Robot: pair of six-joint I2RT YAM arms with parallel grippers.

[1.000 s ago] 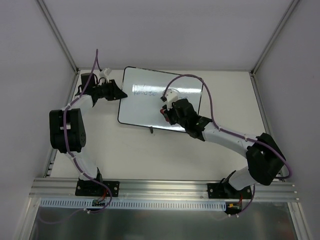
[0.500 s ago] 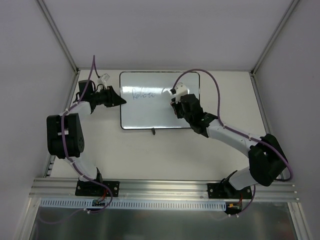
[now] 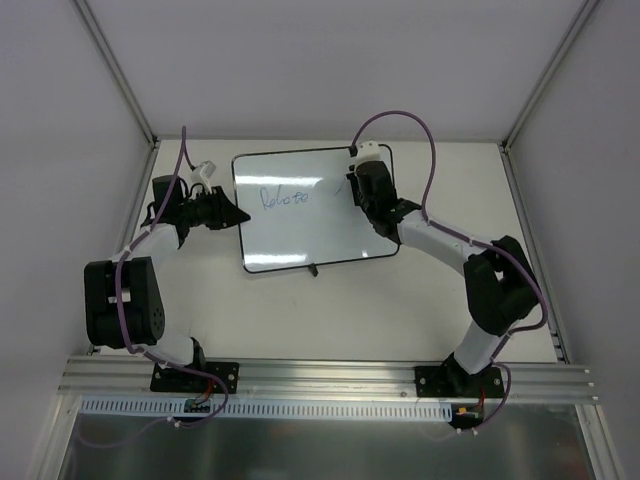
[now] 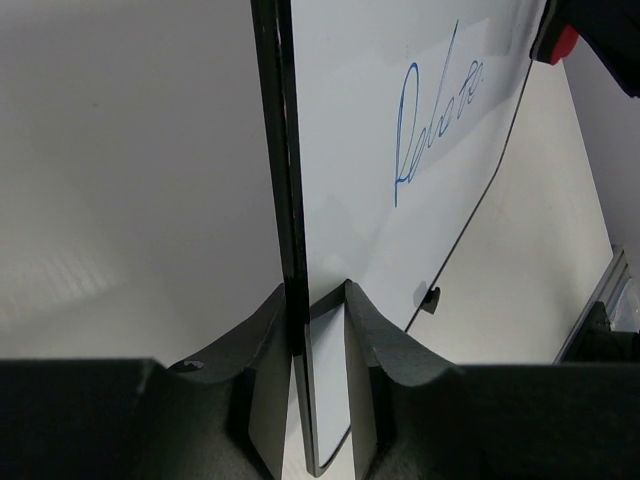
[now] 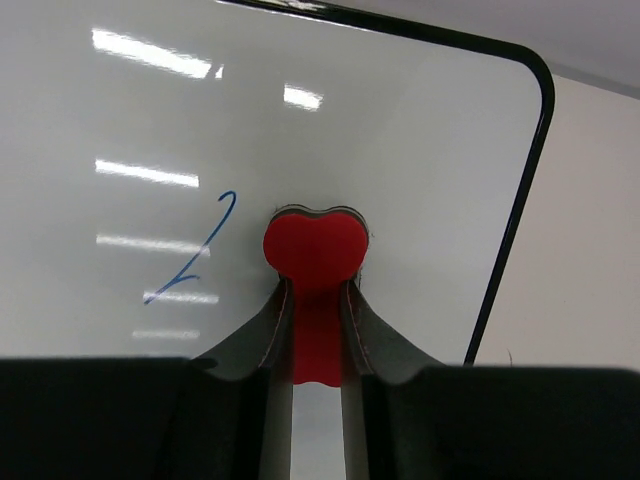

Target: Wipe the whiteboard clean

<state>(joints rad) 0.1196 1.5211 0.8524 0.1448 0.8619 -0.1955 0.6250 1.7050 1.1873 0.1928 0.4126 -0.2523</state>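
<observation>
The whiteboard (image 3: 310, 225) lies at the back of the table, white with a thin black frame and blue handwriting (image 3: 284, 198) near its upper left. My left gripper (image 3: 232, 217) is shut on the board's left edge; in the left wrist view the edge (image 4: 295, 250) stands between my fingers, with the writing (image 4: 430, 125) beyond. My right gripper (image 3: 358, 190) is over the board's upper right, shut on the red bone-shaped eraser (image 5: 314, 250), whose end is pressed on the board (image 5: 150, 130) just right of a blue stroke (image 5: 200, 255).
A small black foot (image 3: 314, 269) sticks out at the board's near edge. White walls close in the back and both sides. The aluminium rail (image 3: 330, 375) with both arm bases runs along the near edge.
The board has turned and shifted left, held by my left gripper. My right gripper with the eraser has moved up towards the board's upper right corner, right of the writing.
</observation>
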